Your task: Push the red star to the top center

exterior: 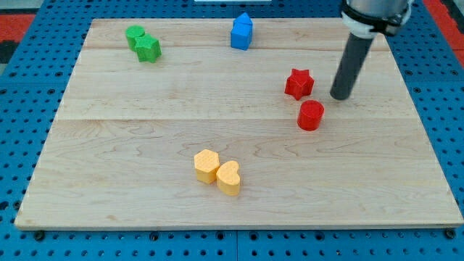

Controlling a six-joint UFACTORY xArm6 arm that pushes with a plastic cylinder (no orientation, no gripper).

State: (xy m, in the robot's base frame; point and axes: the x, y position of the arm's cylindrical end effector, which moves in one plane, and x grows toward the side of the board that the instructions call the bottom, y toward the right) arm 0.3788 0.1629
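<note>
The red star point(299, 83) lies on the wooden board point(145, 145), right of centre. My tip point(340, 96) is just to the star's right, a small gap apart from it. A red round block point(310, 114) sits just below the star, toward the view's bottom, and below-left of my tip. The blue block point(241, 32) stands near the top centre of the board.
Two green blocks point(143, 43) touch each other at the top left. Two yellow blocks, a hexagon point(206, 165) and a heart point(228, 177), touch near the bottom centre. A blue pegboard point(29, 94) surrounds the board.
</note>
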